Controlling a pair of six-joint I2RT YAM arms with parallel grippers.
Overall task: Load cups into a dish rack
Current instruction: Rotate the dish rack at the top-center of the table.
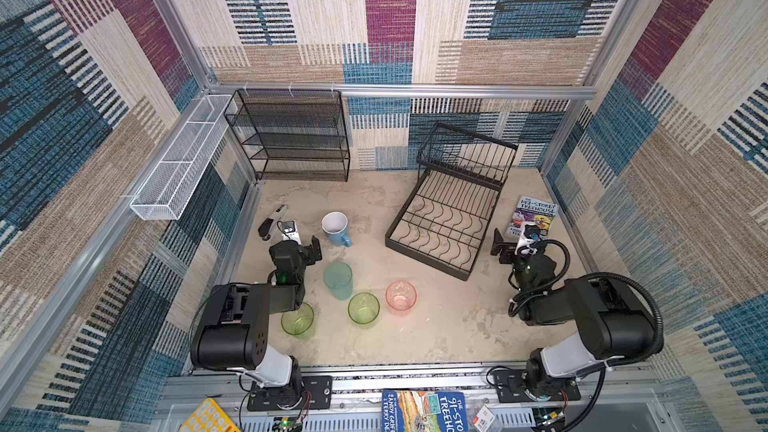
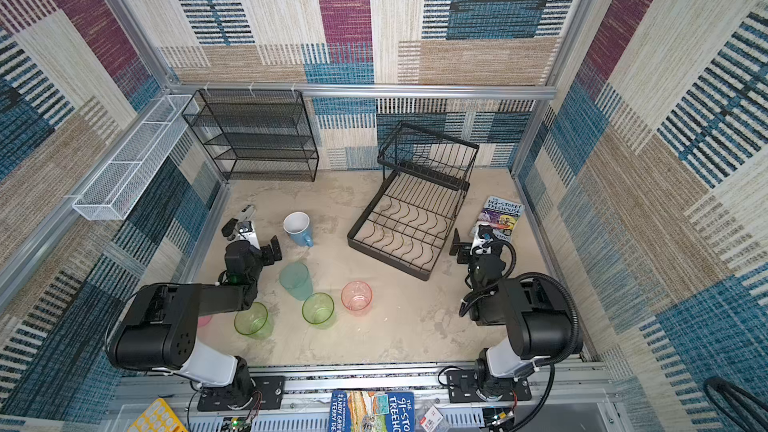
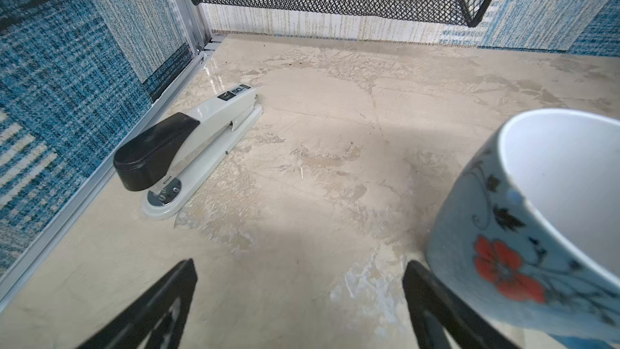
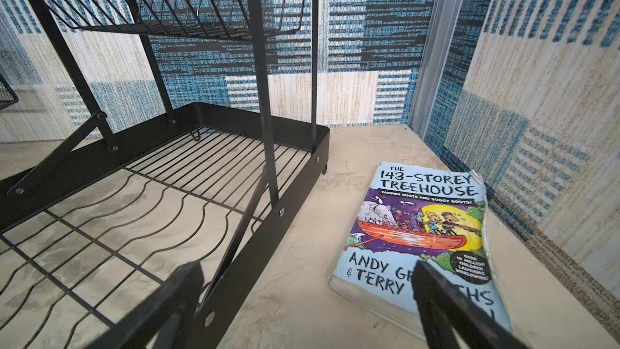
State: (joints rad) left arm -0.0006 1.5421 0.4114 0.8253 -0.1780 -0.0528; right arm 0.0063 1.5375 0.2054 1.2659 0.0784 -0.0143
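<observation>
Matt black metal dish rack (image 1: pixel 424 259); near it glossy glazed mug (image 1: pixel 336 227), smooth translucent plastic tumblers (image 1: pixel 363 308), creased paper book (image 1: pixel 534 216).

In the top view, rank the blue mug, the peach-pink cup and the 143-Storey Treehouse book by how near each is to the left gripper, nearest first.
Measured from the left gripper:
1. blue mug: right beside it, slightly toward the back wall.
2. peach-pink cup: mid-table, closer to the arm bases.
3. 143-Storey Treehouse book: across the table, by the right-hand wall.
</observation>
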